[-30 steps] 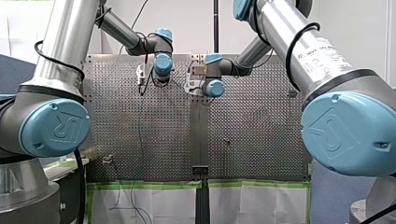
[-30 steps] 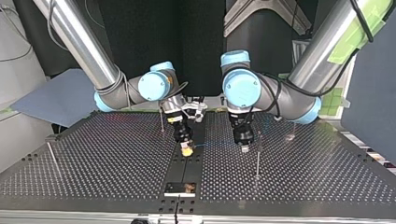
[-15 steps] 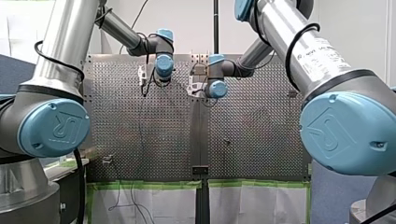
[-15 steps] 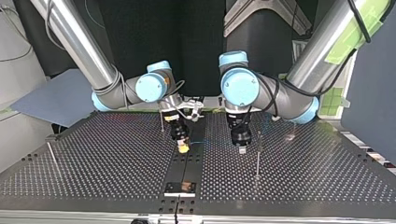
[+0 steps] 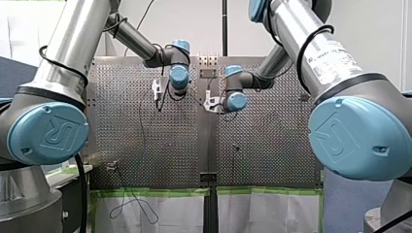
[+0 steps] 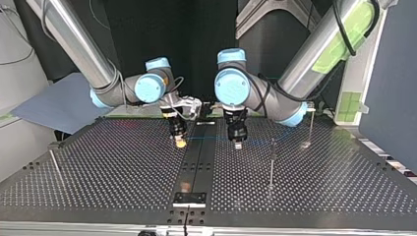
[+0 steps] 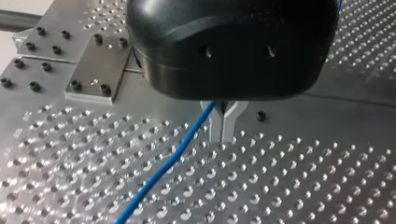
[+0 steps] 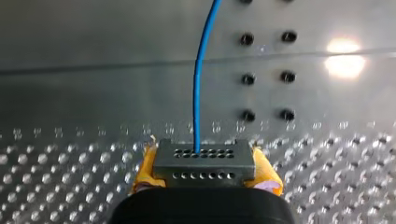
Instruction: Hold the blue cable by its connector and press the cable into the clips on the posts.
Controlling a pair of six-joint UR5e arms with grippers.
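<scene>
Connector (image 8: 204, 156) sat pinched betw. yellow pads (image 8: 145, 170) of my right gripper (image 8: 204, 169); blue cable (image 8: 201, 70) ran from it to my left gripper (image 7: 224, 127), whose metal fingers (image 7: 215, 125) were pressed together on the cable. Step, I'd say: cable stretched betw. grippers above table (image 6: 123, 172), not yet at any post (image 6: 272, 160). Next prob. needed: carry it to nearest post & press it home w/o slack.
</scene>
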